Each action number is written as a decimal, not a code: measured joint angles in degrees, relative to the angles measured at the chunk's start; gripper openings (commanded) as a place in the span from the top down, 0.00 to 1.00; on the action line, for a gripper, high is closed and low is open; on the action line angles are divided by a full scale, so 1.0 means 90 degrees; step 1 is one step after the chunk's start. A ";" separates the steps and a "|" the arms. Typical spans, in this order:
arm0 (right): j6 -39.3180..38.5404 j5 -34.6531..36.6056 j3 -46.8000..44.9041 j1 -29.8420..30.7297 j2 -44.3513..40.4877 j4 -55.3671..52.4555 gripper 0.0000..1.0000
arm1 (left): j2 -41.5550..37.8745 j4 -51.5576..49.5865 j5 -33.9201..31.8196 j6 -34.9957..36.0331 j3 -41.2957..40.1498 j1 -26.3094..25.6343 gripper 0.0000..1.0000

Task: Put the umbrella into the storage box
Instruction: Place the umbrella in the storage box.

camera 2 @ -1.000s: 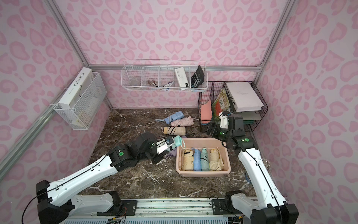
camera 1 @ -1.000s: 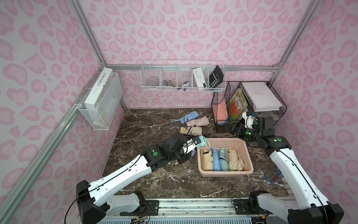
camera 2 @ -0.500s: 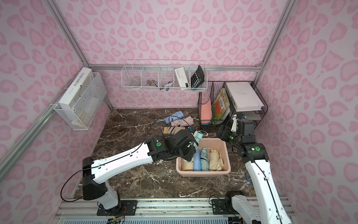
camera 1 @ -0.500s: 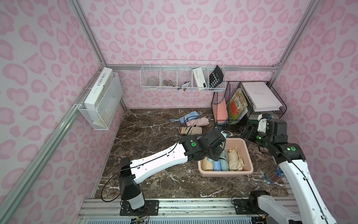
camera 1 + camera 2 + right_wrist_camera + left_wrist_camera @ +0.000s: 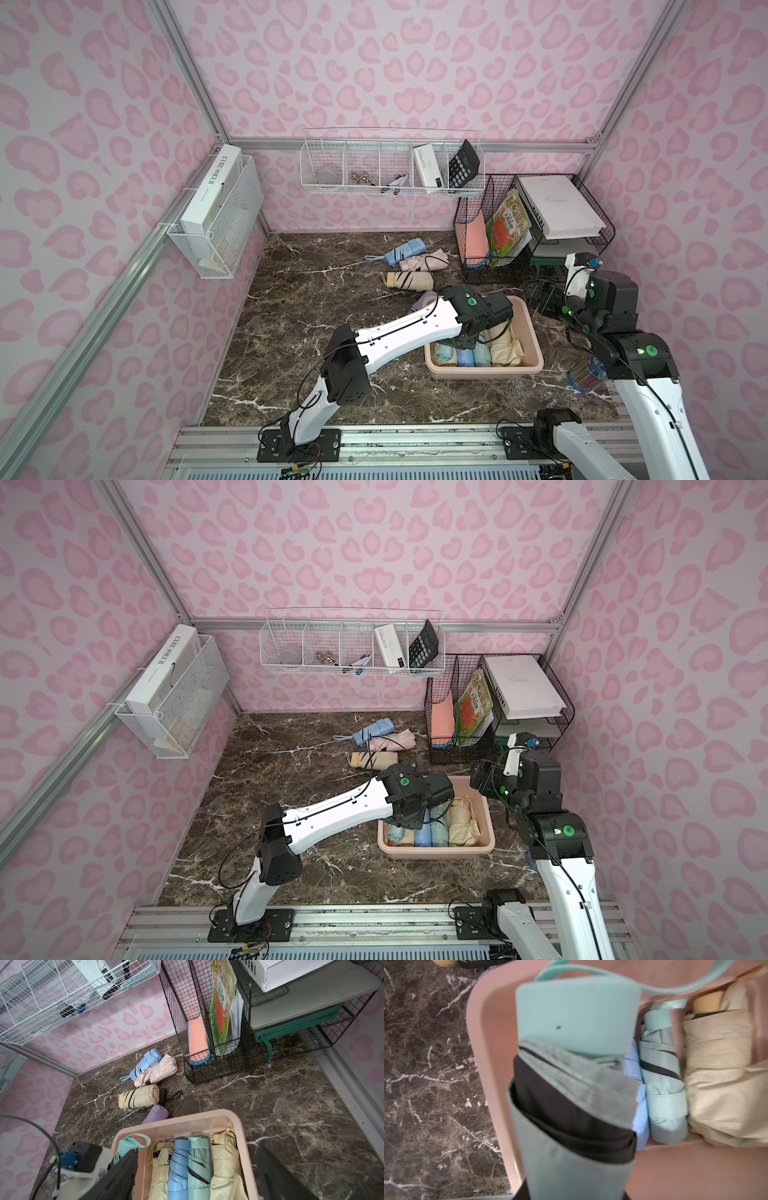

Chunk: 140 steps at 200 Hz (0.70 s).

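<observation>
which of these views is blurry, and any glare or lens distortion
left wrist view: the mint umbrella sits close to the lens and looks soft, the storage box rim smeared too; right wrist view: sharp, but the wide lens bows the black wire rack; both top views: even light, no glare.

The storage box (image 5: 482,372) is overlooked from high in front in both top views, viewed closely from above by the left wrist, farther back by the right.

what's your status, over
Left gripper shut on mint umbrella, over left end of box. Right gripper open, empty, beside box. Four umbrellas already fill box; tight fit.
</observation>
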 measured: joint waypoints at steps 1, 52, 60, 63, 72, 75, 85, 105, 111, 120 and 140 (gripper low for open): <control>-0.0005 0.0000 -0.0002 0.0000 -0.0007 -0.0005 0.17 | 0.0007 -0.0005 -0.0007 -0.0005 0.0002 0.0000 1.00; -0.0015 -0.0027 -0.0092 0.0000 -0.0168 -0.0129 0.17 | 0.0444 -0.0121 -0.0221 -0.0107 0.0185 0.0012 0.54; -0.0032 -0.0027 -0.0134 0.0000 -0.0168 -0.0131 0.16 | 0.0476 -0.0185 -0.0238 -0.0172 0.0194 0.0012 0.47; -0.0036 -0.0027 -0.0155 0.0000 -0.0168 -0.0131 0.16 | 0.0478 -0.0202 -0.0243 -0.0187 0.0197 0.0010 0.44; -0.0066 -0.0022 -0.0214 0.0000 -0.0165 -0.0131 0.15 | 0.0481 -0.0260 -0.0250 -0.0282 0.0223 0.0007 0.38; -0.0078 -0.0019 -0.0236 0.0000 -0.0160 -0.0131 0.15 | 0.0478 -0.0277 -0.0260 -0.0333 0.0238 0.0007 0.37; -0.0131 -0.0012 -0.0335 0.0000 -0.0138 -0.0134 0.13 | 0.0454 -0.0311 -0.0299 -0.0345 0.0262 0.0007 0.31; -0.0185 0.0034 -0.0607 -0.0005 -0.0068 -0.0131 0.11 | 0.0284 -0.0287 -0.0350 -0.0355 0.0262 0.0000 0.23; -0.0199 0.0058 -0.0702 -0.0012 -0.0032 -0.0126 0.11 | 0.0185 -0.0284 -0.0369 -0.0352 0.0262 -0.0002 0.22; -0.0202 0.0090 -0.0848 -0.0034 0.0024 -0.0102 0.10 | 0.0034 -0.0355 -0.0410 -0.0342 0.0262 0.0000 0.20; -0.0204 0.0172 -0.1110 -0.0114 0.0129 -0.0056 0.10 | -0.0301 -0.0330 -0.0476 -0.0304 0.0250 0.0005 0.18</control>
